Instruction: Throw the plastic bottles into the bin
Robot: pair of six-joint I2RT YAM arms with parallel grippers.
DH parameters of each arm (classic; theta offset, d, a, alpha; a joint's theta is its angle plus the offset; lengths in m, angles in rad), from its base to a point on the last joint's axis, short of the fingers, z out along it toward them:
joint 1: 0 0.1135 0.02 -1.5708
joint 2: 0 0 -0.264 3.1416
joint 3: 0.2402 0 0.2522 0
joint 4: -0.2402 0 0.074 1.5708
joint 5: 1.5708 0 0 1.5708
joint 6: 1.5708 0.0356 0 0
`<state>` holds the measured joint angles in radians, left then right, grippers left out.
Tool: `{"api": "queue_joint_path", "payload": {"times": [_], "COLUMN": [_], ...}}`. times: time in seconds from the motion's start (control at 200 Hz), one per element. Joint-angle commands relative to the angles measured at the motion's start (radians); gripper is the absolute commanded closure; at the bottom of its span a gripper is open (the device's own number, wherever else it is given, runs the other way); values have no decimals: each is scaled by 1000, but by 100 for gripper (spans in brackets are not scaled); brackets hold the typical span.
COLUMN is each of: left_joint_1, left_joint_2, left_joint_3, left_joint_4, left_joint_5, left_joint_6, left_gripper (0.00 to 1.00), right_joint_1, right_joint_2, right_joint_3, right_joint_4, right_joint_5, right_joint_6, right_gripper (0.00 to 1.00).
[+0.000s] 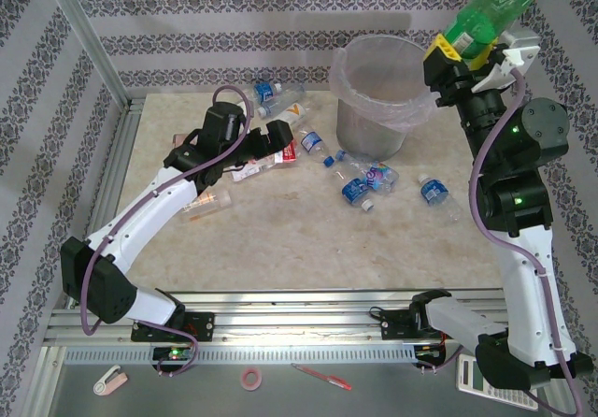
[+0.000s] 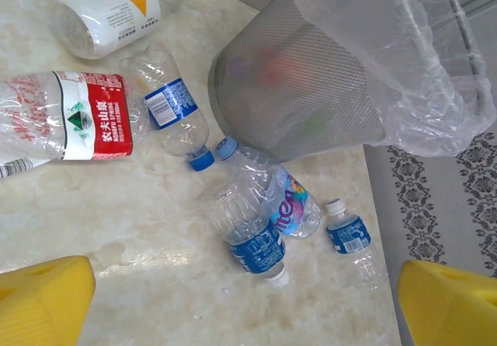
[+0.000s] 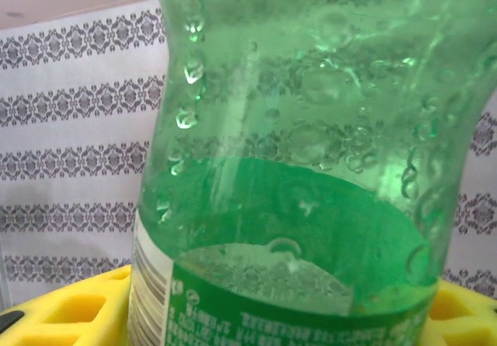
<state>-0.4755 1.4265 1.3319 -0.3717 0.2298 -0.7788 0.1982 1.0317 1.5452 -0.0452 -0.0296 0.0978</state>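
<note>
Counter: small bottles lie scattered.
Bin: seems left of the load — centre over its mouth first.
Green bottle: raised, clamped in the right pincer — let go only above the bin.
Left pincer: wide, empty.

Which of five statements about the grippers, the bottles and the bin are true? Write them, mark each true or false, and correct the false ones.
1. The right gripper holds a green bottle. True.
2. The left gripper is shut on a bottle. False: it is open and empty.
3. The bin lies on its side. False: it stands upright.
4. A red-labelled bottle lies on the table. True.
5. Every bottle is already in the bin. False: several lie on the table.
</note>
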Motion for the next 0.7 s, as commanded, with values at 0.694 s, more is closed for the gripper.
{"api": "queue_joint_path", "payload": {"times": [0.694], "left_joint_1": [11], "left_joint_2": [-35], "left_joint_3": [3], "left_joint_4": [1], "left_joint_5": [-17], "left_joint_6": [1], "left_gripper": [0], "right_joint_1": [-83], "right_joint_2": [284], "right_joint_3": [166], "right_joint_4": [-58], "right_joint_5": [12], "right_joint_6": [13], "right_gripper": [87]}}
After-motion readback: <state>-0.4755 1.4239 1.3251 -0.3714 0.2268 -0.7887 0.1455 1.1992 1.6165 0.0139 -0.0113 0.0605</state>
